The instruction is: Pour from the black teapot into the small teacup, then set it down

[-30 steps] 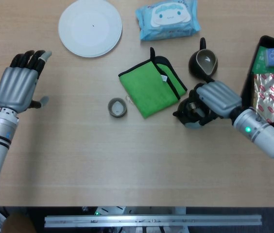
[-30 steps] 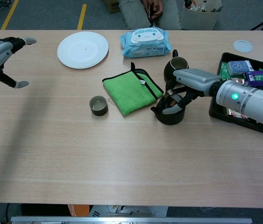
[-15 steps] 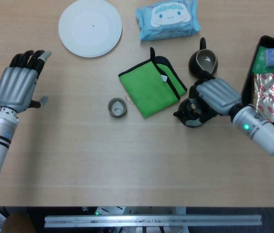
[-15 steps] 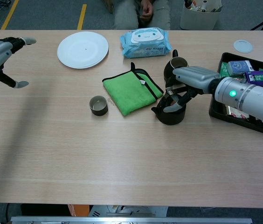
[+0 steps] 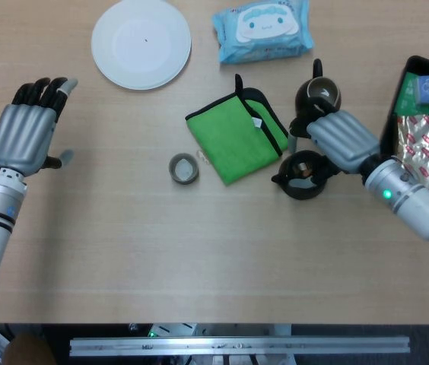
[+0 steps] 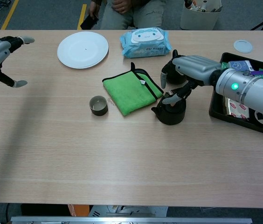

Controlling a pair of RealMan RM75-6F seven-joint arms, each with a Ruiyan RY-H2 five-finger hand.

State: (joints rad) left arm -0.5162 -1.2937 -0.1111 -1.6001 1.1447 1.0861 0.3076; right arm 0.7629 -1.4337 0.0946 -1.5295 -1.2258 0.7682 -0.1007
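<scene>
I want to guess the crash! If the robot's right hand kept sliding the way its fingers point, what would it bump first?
Probably the green cloth. The right hand points leftward above the black teapot, and the cloth lies next that way. Height is hard to judge, so it might pass over it.

Blk teapot (image 5: 303, 176), green cloth (image 5: 233, 136) w/ blk trim, white plate (image 5: 141, 42).

Bare table (image 5: 199, 251) across the whole 6 o'clock half and between cup (image 5: 183, 169) and left hand (image 5: 24, 137) at 9. Green cloth (image 5: 236, 137) fills the lane between cup and teapot (image 5: 301, 175), nearly touching both; dark pitcher (image 5: 319, 97) close at teapot's 12, tray (image 5: 420, 122) at 3. Plate (image 5: 141, 42) and wipes pack (image 5: 262, 29) line the 12 o'clock edge.
</scene>
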